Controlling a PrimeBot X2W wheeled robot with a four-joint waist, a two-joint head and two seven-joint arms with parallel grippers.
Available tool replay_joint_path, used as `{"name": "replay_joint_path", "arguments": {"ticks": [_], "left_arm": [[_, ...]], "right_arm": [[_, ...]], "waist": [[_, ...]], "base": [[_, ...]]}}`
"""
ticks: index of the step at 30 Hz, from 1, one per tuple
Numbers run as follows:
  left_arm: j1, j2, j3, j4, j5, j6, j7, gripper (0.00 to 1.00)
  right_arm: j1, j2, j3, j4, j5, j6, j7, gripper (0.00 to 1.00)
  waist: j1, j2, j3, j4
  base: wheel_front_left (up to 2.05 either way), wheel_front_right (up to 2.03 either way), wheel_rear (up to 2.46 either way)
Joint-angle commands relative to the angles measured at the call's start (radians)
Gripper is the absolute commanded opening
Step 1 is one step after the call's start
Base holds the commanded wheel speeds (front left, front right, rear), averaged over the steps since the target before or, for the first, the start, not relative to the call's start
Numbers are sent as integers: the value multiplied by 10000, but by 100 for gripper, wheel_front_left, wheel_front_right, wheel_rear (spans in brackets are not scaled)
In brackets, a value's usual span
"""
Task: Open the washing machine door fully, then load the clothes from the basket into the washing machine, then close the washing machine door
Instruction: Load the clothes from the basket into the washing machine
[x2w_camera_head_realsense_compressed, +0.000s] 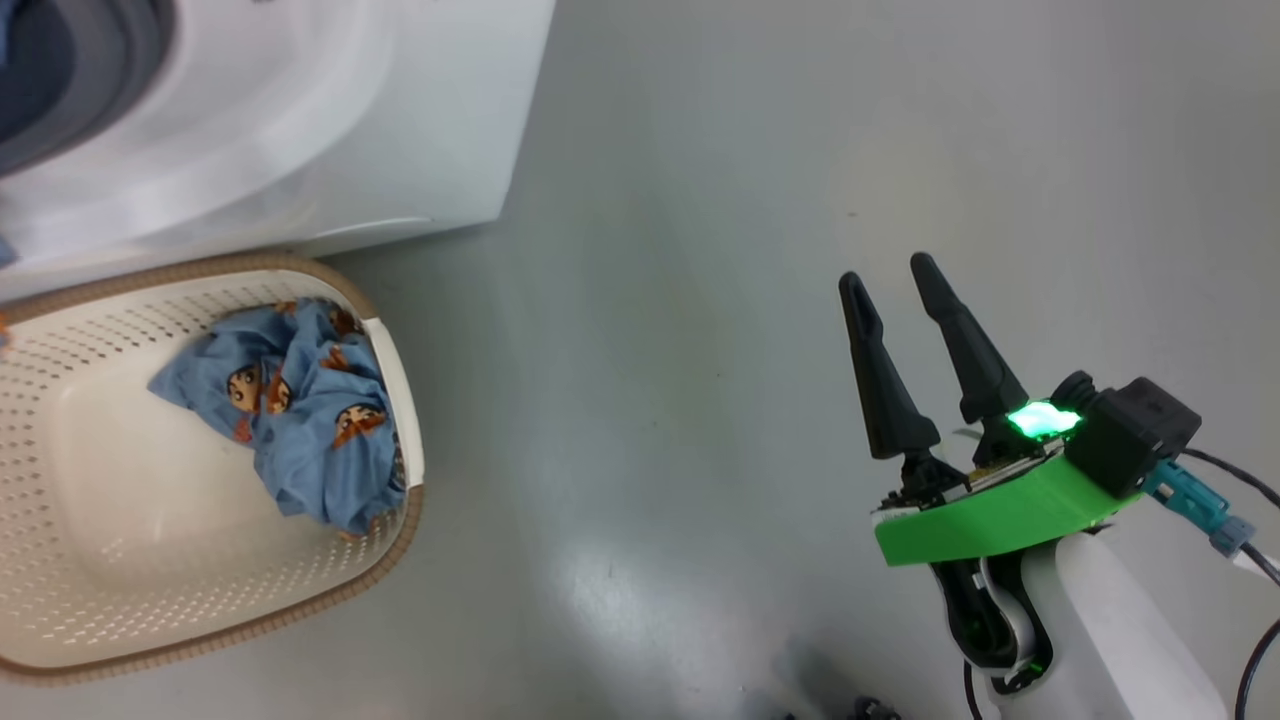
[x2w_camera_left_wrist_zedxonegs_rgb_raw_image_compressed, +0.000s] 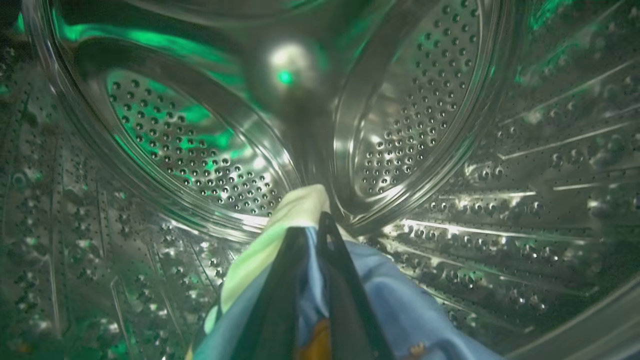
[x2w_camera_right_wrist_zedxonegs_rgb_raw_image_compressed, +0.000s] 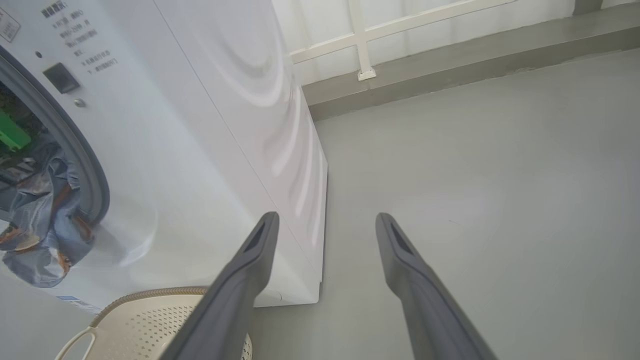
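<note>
The white washing machine (x2w_camera_head_realsense_compressed: 300, 120) stands at the upper left, its door out of view. My left gripper (x2w_camera_left_wrist_zedxonegs_rgb_raw_image_compressed: 312, 225) is inside the steel drum (x2w_camera_left_wrist_zedxonegs_rgb_raw_image_compressed: 200, 150), shut on a light blue garment with a cream patch (x2w_camera_left_wrist_zedxonegs_rgb_raw_image_compressed: 400, 300). In the right wrist view, blue printed clothes (x2w_camera_right_wrist_zedxonegs_rgb_raw_image_compressed: 40, 225) hang over the grey seal (x2w_camera_right_wrist_zedxonegs_rgb_raw_image_compressed: 85, 165) of the machine's (x2w_camera_right_wrist_zedxonegs_rgb_raw_image_compressed: 200, 150) opening. A second blue printed garment (x2w_camera_head_realsense_compressed: 310, 420) lies bunched at the right end of the cream basket (x2w_camera_head_realsense_compressed: 100, 330). My right gripper (x2w_camera_head_realsense_compressed: 886, 271) hovers open and holds nothing, over bare floor to the right of the basket (x2w_camera_right_wrist_zedxonegs_rgb_raw_image_compressed: 150, 320).
Grey floor (x2w_camera_head_realsense_compressed: 700, 300) spreads between the basket and my right arm. A low grey ledge with a white railing (x2w_camera_right_wrist_zedxonegs_rgb_raw_image_compressed: 365, 50) runs behind the machine. Cables (x2w_camera_head_realsense_compressed: 1250, 500) trail from the right wrist.
</note>
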Motion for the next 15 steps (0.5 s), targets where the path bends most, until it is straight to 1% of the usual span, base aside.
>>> {"name": "replay_joint_path", "arguments": {"ticks": [1, 5, 11, 15], "left_arm": [[-69, 579, 176, -775, 77, 44, -59, 0], [158, 667, 528, -2044, 93, 91, -60, 0], [588, 535, 1143, -3741, 199, 72, -61, 0], [909, 374, 1330, -3966, 254, 31, -61, 0]], "right_arm": [[17, 13, 244, -267, -114, 73, -78, 100], [-76, 59, 248, -296, -124, 73, -78, 100], [-234, 102, 269, -311, -141, 73, -78, 100], [-278, 116, 293, -305, -158, 73, -78, 100]], "waist": [[-1, 0, 186, -102], [-1, 0, 354, -128], [-1, 0, 540, -83], [-1, 0, 553, -50]], "base": [[0, 0, 0], [0, 0, 0], [0, 0, 0], [0, 0, 0]]}}
